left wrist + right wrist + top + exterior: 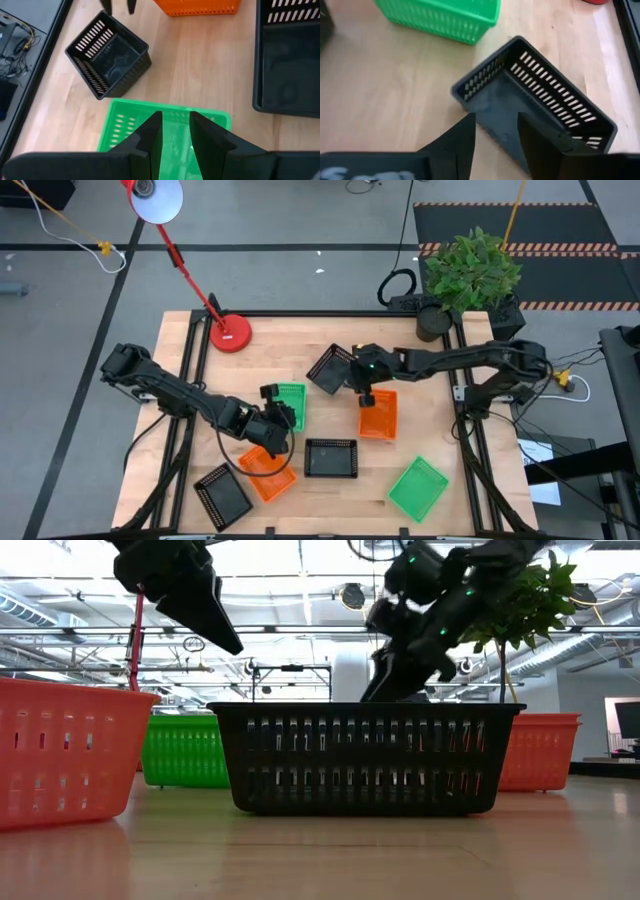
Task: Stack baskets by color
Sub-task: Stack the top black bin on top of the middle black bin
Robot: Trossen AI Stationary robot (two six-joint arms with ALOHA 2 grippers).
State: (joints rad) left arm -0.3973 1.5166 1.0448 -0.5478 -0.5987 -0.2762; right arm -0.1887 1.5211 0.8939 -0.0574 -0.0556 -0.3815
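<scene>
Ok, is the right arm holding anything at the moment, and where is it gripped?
Nothing. The right gripper has its fingers apart with nothing between them; the black basket sits just beyond them, not gripped.

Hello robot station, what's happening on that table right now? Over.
Left gripper low over green basket. Right gripper open, above black basket. Nothing seen between either gripper and its basket.

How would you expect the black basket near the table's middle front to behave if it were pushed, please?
The black basket looks like thin slotted plastic, so probably light and likely to slide on the smooth wooden table. Its wide flat base suggests it would hardly tip.
</scene>
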